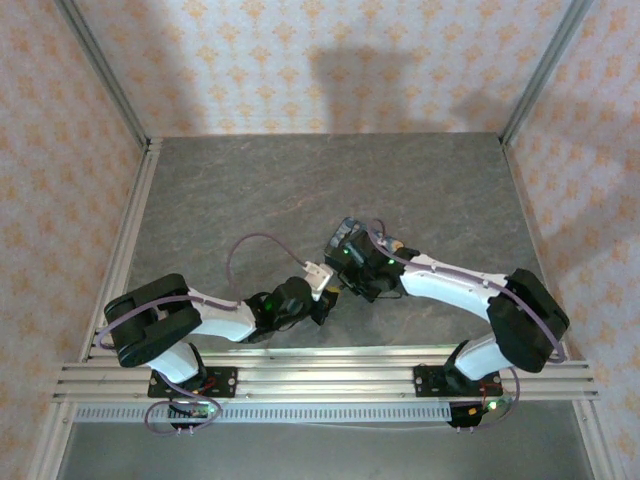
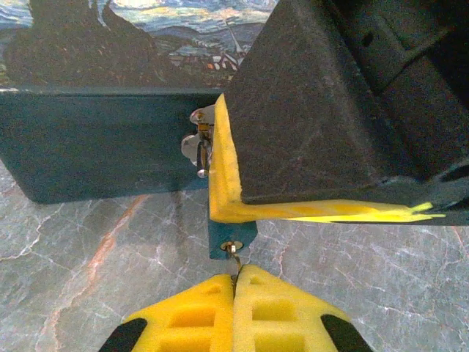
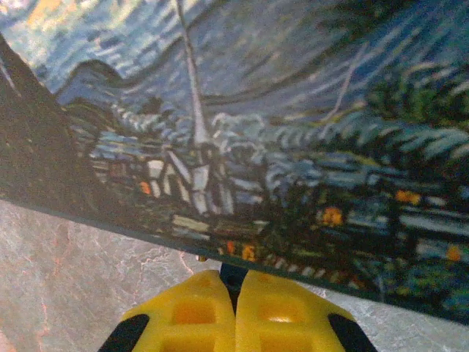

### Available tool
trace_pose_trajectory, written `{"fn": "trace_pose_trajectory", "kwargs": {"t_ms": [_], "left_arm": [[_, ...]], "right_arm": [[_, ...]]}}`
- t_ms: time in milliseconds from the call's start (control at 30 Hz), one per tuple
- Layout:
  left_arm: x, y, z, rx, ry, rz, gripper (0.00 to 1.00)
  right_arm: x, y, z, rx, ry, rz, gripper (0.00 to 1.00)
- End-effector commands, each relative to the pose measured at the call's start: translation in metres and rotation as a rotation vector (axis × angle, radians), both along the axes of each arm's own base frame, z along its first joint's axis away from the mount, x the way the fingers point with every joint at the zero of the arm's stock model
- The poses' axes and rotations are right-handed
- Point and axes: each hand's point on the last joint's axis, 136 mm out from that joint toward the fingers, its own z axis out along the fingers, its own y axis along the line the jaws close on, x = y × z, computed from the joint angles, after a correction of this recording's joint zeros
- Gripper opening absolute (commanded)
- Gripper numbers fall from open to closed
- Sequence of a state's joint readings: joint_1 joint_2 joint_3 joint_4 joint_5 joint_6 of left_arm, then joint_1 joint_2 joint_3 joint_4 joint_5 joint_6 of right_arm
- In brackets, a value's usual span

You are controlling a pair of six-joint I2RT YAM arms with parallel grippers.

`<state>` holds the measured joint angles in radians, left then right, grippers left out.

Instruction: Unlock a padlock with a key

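The padlock (image 2: 229, 236) is a small dark bluish body with a brass keyhole, hanging below the box's metal hasp (image 2: 198, 141). My left gripper (image 2: 234, 282) is shut on the key (image 2: 234, 261), whose thin metal tip sits in the keyhole. A yellow pad of my right gripper's fingers (image 2: 220, 176) covers the padlock's upper part from the right. In the right wrist view my right gripper (image 3: 234, 282) is shut on the padlock (image 3: 234, 273), just under the box's front edge. From above, the left gripper (image 1: 322, 287) and right gripper (image 1: 347, 274) meet in front of the box.
The blue box (image 2: 95, 147) with a painted lid (image 3: 256, 147) stands mid-table (image 1: 345, 238) on grey marbled tabletop (image 1: 300, 190). Patterned walls and metal frame posts (image 1: 105, 75) enclose the table. A rail (image 1: 320, 378) runs along the near edge.
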<state>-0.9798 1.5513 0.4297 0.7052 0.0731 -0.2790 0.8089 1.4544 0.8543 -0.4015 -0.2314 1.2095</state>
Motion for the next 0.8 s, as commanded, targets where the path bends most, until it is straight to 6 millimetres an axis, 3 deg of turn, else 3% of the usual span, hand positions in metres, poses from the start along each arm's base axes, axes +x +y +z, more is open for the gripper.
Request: {"fn": "trace_pose_trajectory", "kwargs": {"t_ms": [0,200,300,400,600,767], "left_arm": [[0.009,0.007,0.01,-0.007,-0.044,0.041,0.0],[0.011,0.008,0.011,-0.003,-0.043,0.054,0.0],[0.012,0.012,0.015,0.0,-0.051,0.072,0.2],[0.011,0.02,0.018,0.012,-0.057,0.095,0.32],[0.01,0.039,0.02,0.039,-0.067,0.145,0.34],[0.01,0.05,0.018,0.068,-0.06,0.179,0.34]], "right_arm": [[-0.004,-0.015,-0.005,-0.118,0.011,0.047,0.0],[-0.001,-0.011,-0.008,-0.162,0.009,0.128,0.0],[0.003,-0.022,-0.006,-0.243,0.001,0.186,0.0],[0.007,-0.036,-0.004,-0.317,-0.002,0.243,0.0],[0.019,-0.07,0.006,-0.584,0.012,0.397,0.0],[0.04,-0.072,0.013,-0.707,-0.032,0.505,0.0]]}}
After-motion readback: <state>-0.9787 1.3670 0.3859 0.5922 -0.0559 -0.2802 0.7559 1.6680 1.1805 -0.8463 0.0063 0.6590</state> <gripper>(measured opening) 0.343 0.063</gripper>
